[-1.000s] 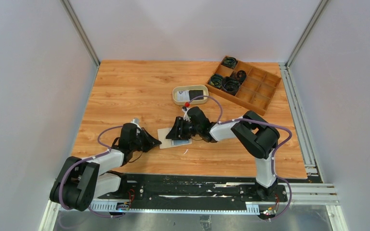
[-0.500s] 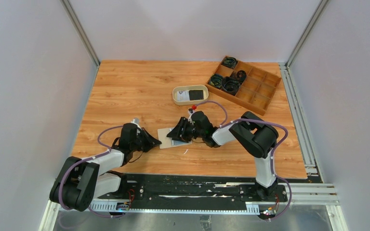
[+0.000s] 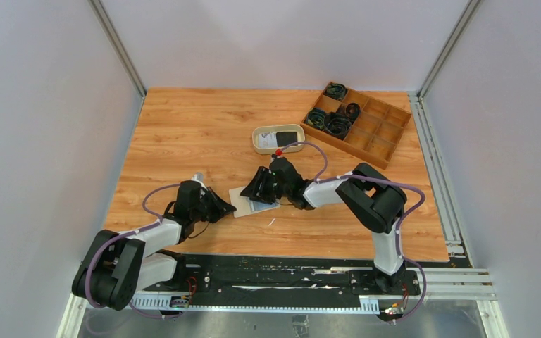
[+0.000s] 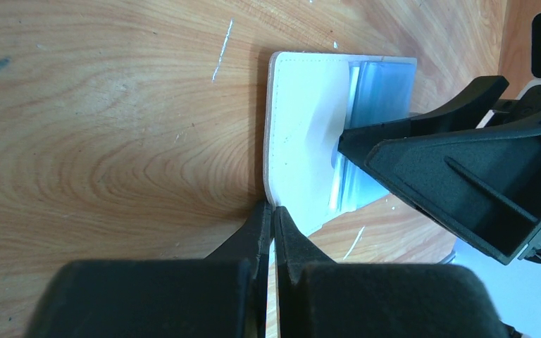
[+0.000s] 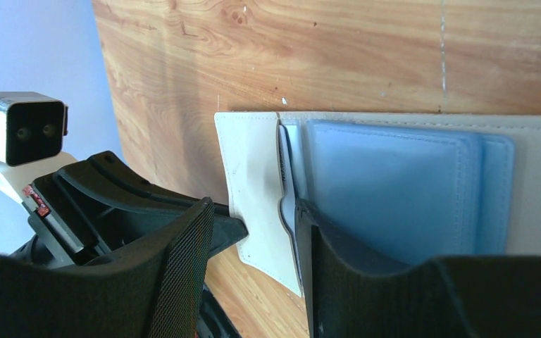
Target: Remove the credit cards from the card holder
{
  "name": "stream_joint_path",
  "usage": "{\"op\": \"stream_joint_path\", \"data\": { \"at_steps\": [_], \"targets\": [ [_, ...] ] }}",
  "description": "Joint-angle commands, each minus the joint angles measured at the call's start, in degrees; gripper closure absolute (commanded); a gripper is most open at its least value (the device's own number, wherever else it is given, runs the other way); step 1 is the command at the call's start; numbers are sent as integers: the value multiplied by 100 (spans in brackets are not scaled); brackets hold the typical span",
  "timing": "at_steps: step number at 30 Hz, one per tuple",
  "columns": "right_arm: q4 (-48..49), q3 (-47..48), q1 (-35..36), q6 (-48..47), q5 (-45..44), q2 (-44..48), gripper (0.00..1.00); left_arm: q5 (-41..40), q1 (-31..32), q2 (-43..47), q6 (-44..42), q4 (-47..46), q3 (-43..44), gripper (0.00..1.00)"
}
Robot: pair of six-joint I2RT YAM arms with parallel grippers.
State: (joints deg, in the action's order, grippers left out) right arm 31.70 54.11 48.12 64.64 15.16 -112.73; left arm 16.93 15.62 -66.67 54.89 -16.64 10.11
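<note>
Card holder (image 3: 241, 201): open and flat on the surface (image 3: 183, 127), near the near edge, about midway between the left and right edges; beige outside facing down, pale blue pockets facing up.
Left gripper (image 3: 231, 206): jaws pressed together, tips touching the card holder's beige corner on the left arm's side; unclear whether any of the flap is pinched between them.
Right gripper (image 5: 253, 211): jaws apart, low over the card holder from the right; one finger over the pale blue pocket, the other over the bare beige flap and the wood beside it, the pocket's open edge lying in the gap.
Pocket edge: a thin pale strip shows between beige flap and blue pocket, right between the parted fingers; impossible to say whether a card.
Two grippers: facing each other across the card holder, tips near one another, apart.
Credit cards (image 3: 280, 137): one white, one black, lying side by side in the oval tray (image 3: 256, 140), farther back than the card holder and well apart from both grippers.
Wooden box (image 3: 394, 130): at the far right corner, black cable coils (image 3: 337, 124) in several of its compartments.
</note>
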Motion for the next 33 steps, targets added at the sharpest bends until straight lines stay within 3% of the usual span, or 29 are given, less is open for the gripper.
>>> {"op": "stream_joint_path", "data": {
  "at_steps": [1, 9, 15, 21, 28, 33],
  "targets": [
    [-1689, -159, 145, -832, -1154, -509, 48, -176, 77, -157, -162, 603, -225, 100],
    [-746, -560, 140, -1032, -442, -519, 48, -249, 82, -267, -223, 605, -218, 100],
    [883, -987, 11, -804, 685, -691, 54, -293, 82, -349, -268, 601, -259, 100],
    [1918, -1253, -20, -580, 1138, -725, 68, -313, 82, -344, -269, 601, -277, 100],
    [2114, -1322, -30, -529, 1221, -688, 99, -317, 82, -328, -269, 601, -287, 100],
    [2274, -1350, -30, -459, 1275, -631, 100, -328, 82, -314, -277, 601, -296, 100]
  ]
}}
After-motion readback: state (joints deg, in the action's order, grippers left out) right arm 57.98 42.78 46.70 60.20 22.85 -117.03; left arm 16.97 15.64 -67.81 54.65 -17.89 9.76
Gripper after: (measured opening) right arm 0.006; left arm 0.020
